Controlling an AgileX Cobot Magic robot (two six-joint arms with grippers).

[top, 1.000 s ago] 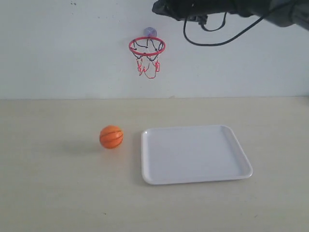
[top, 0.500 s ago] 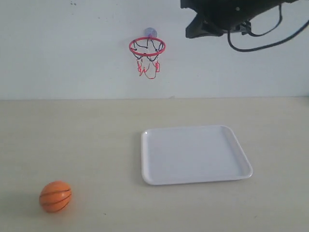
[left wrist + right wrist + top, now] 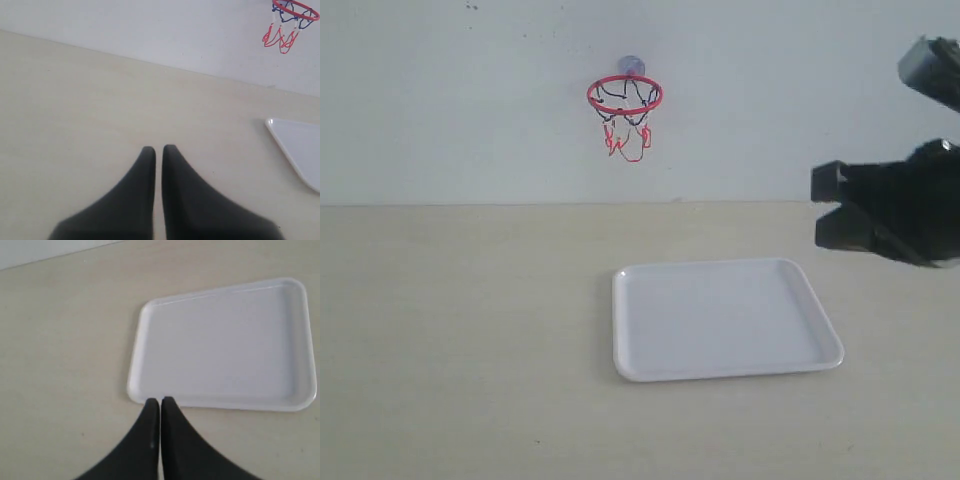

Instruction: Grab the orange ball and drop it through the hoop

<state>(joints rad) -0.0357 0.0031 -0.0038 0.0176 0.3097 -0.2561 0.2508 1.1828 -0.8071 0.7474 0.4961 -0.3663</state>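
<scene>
You have a pale table with a matt, wood-like top. Your white tray looks like smooth plastic, with a soft sheen along its rim. The hoop has a glossy red ring and thin cord netting. The wall is matt white. The left gripper and right gripper look smooth, matt black.

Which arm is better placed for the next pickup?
Left, probably: the ball was last rolling to the table's left and shows nowhere now, while the right gripper hangs shut on the right by the tray.
</scene>
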